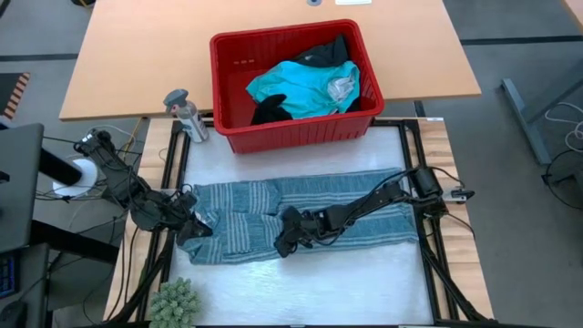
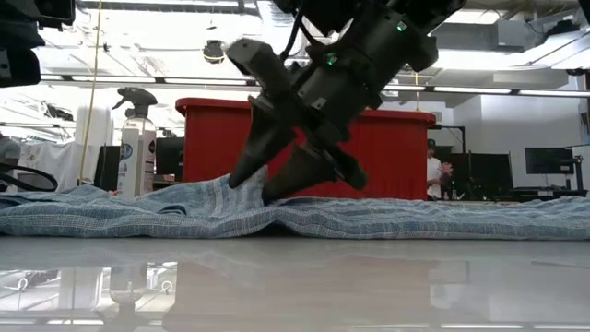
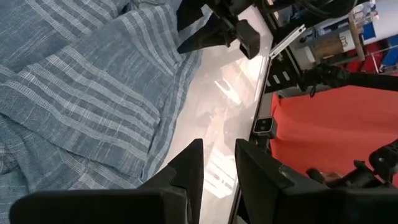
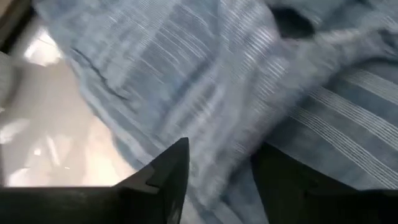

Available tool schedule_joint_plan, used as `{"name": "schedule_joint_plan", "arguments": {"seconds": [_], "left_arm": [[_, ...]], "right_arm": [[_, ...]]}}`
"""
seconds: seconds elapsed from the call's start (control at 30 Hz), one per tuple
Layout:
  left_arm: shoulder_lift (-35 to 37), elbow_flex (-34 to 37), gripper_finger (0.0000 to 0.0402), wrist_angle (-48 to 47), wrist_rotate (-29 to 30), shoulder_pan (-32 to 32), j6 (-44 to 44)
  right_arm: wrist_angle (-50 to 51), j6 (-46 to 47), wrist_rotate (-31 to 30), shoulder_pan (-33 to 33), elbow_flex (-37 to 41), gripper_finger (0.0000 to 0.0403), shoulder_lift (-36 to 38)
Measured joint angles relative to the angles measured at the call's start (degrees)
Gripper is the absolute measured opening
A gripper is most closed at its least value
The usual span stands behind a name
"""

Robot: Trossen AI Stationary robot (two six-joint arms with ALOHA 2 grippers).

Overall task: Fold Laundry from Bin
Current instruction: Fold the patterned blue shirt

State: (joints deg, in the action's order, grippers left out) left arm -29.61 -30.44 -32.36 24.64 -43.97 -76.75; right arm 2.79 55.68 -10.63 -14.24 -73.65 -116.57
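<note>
Right gripper (image 1: pixel 288 239) low on striped garment (image 1: pixel 346 205) near its middle, fingers parted, straddling cloth, nothing pinched yet. Left gripper (image 1: pixel 194 225) at garment's left end, narrow gap, empty. Step: smoothing flat, I judge — next needs edge pinch. Glossy white mat (image 1: pixel 364 292). Beyond, red bin (image 1: pixel 239 100) holds turquoise garment (image 1: pixel 301 87) — person far behind.

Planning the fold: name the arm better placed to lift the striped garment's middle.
Right, probably. The right claw is open, low on the striped garment near its centre; the left claw sits at its end.
</note>
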Motion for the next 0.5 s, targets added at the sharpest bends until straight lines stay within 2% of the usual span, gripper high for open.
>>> {"name": "schedule_joint_plan", "arguments": {"seconds": [0.13, 0.37, 0.5], "left_arm": [[0.0, 0.0, 0.0081, 0.0, 0.0, 0.0, 0.0], [0.0, 0.0, 0.0081, 0.0, -0.1, 0.0, 0.7], [0.0, 0.0, 0.0081, 0.1, -0.9, 0.0, 0.6]], "right_arm": [[-0.9, 0.0, 0.1, -0.2, 0.0, 0.0147, 0.0], [-1.4, 3.2, 0.4, -0.8, 0.0, 0.0022, 0.0], [-6.0, 6.8, 0.7, -0.8, 0.0, 0.0021, 0.0]]}}
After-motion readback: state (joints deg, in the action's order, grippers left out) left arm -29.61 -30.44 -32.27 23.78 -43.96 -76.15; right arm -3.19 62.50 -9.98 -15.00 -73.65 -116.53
